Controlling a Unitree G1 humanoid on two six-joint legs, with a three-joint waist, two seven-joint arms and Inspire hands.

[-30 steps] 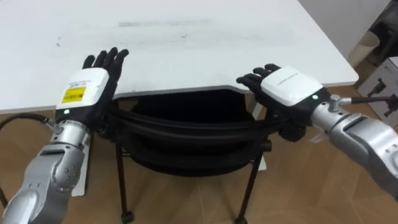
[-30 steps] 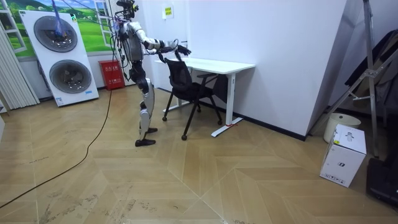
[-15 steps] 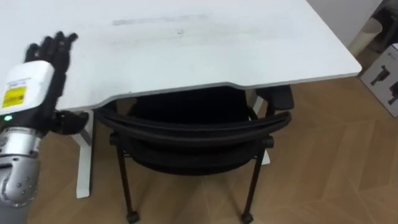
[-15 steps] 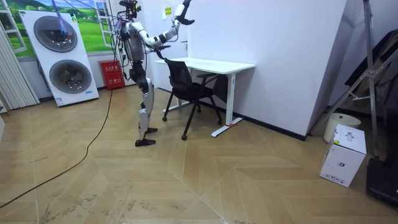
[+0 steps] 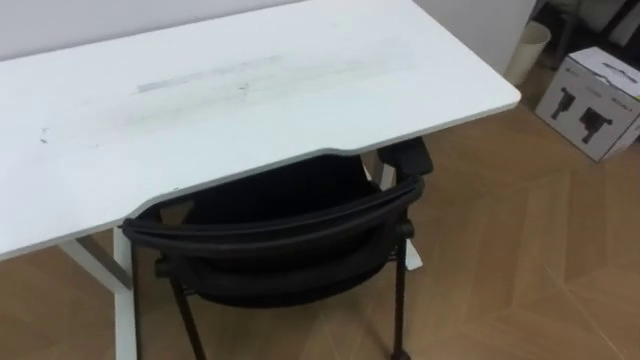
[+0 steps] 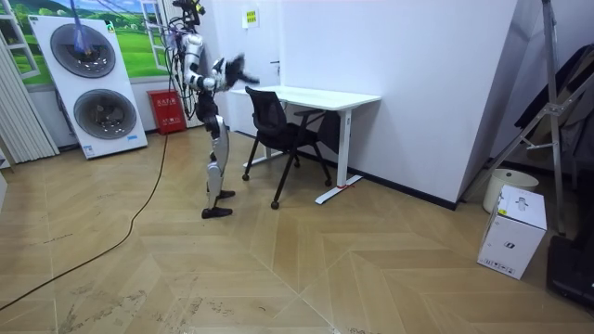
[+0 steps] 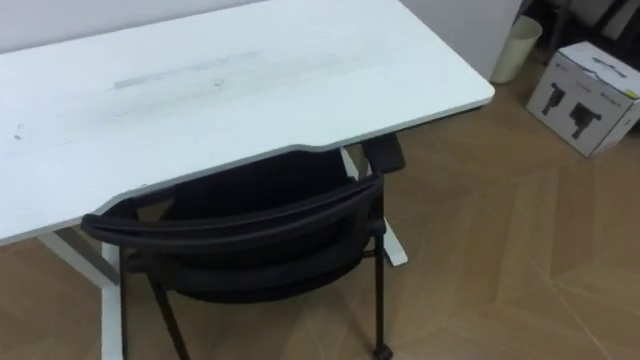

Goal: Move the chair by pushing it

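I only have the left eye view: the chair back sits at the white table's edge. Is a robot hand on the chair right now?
Observer: No. In the room view a robot hand is held up at chest height, apart from the chair; I cannot tell which hand it is.
Operator: Where does the robot stand?
Observer: Upright behind the chair, between it and two stacked washing machines.
Operator: Anything else near them?
Observer: A red box stands on the floor beside the machines.

You've got a white rectangular desk against a plain white wall, herringbone wood-plank floor, two stacked white washing machines on the room view's left, white cardboard box far right.
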